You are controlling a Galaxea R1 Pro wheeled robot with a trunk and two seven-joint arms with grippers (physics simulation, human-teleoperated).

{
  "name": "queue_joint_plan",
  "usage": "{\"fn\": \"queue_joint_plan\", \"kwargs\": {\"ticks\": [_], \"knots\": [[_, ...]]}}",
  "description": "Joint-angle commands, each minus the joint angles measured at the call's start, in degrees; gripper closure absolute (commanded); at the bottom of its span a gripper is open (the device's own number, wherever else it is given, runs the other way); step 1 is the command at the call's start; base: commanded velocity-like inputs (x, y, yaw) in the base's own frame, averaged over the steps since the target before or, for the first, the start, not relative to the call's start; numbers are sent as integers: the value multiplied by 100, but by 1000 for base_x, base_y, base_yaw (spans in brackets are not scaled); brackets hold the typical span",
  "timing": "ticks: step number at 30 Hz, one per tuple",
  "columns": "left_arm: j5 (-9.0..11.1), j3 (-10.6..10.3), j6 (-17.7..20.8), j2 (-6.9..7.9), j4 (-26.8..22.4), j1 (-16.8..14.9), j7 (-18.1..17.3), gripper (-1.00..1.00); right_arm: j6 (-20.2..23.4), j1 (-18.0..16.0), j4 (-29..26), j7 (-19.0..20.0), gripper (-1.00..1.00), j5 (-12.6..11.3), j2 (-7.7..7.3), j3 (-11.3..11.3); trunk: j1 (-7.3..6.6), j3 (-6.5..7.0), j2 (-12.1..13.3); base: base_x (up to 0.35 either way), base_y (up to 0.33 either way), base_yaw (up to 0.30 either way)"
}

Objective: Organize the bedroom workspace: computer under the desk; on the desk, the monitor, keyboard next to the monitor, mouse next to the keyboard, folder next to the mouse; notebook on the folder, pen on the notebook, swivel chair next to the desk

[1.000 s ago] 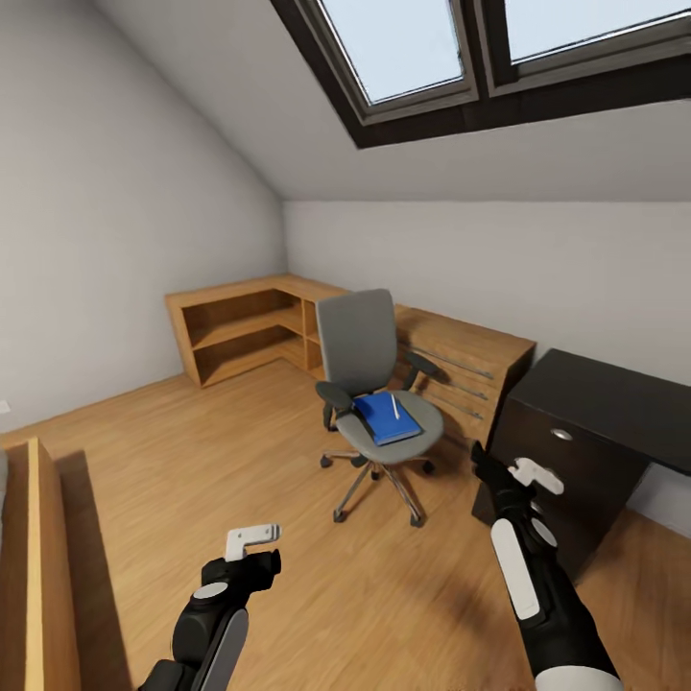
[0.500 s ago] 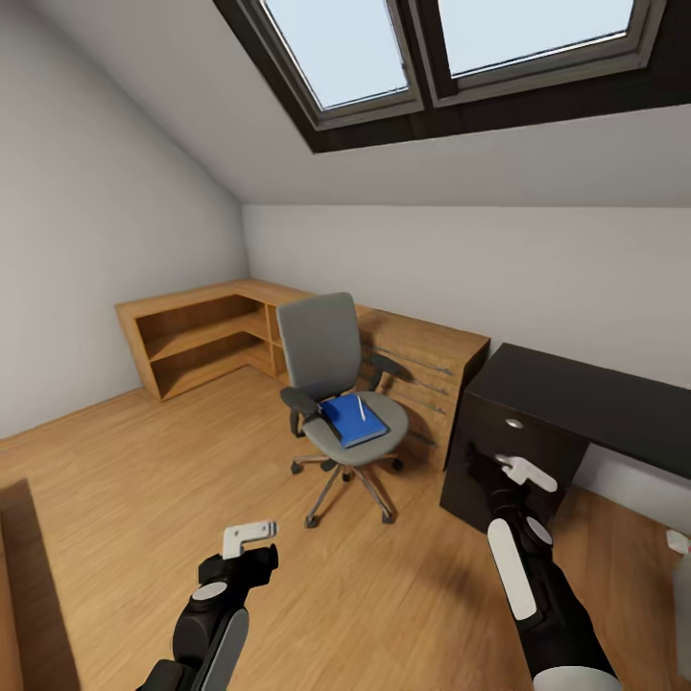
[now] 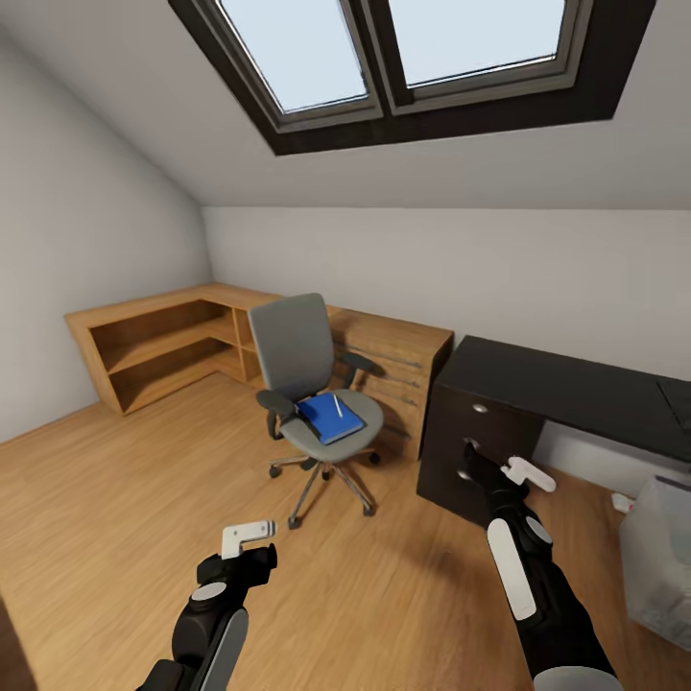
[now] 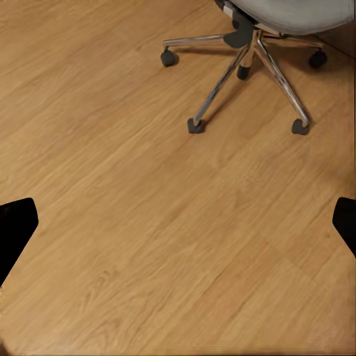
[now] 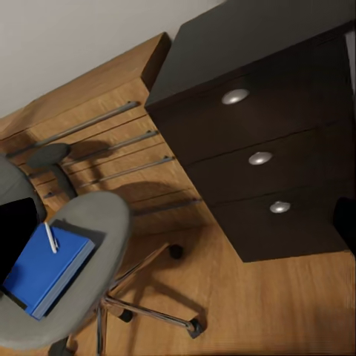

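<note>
The swivel chair [image 3: 305,376] stands on the wood floor left of the black desk [image 3: 561,384], its grey seat facing me. On the seat lies the blue folder [image 3: 329,418] [image 5: 46,268] with the thin white pen [image 3: 338,407] [image 5: 50,237] on top. A light-grey box, apparently the computer [image 3: 660,557], sits on the floor at far right in front of the desk. My left gripper [image 3: 251,545] [image 4: 179,226] hangs open over bare floor short of the chair base [image 4: 245,67]. My right gripper [image 3: 501,468] [image 5: 179,226] is open, facing the desk's drawer unit [image 5: 259,159]. Monitor, keyboard, mouse and notebook are out of view.
Low wooden shelving [image 3: 144,345] runs along the left wall into a wooden drawer cabinet [image 3: 395,360] behind the chair. A small white object [image 3: 622,501] lies on the floor under the desk. The skylight [image 3: 403,58] is overhead. Open floor lies between me and the chair.
The camera has turned right, so the chair and shelving slid left in the picture. The bed edge left the view; more desk and the grey box came in. Both grippers keep their pose.
</note>
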Motion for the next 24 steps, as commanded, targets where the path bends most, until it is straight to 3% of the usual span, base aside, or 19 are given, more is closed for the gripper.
{"fn": "queue_joint_plan", "kwargs": {"ticks": [1,12,24], "knots": [[61,-7,11,3,-7,-3,56,-100,36,-4,-12,-17,-100,-35,5,-6,-2,-4,-4,-149,293,-252],[66,-15,11,3,7,-3,56,-100,284,-4,-63,-24,-100,83,5,145,-2,20,-4,-151,280,-252],[66,-24,11,3,20,-3,52,-100,1215,39,-766,-26,-100,399,9,171,-2,46,-4,-32,49,-252]]}}
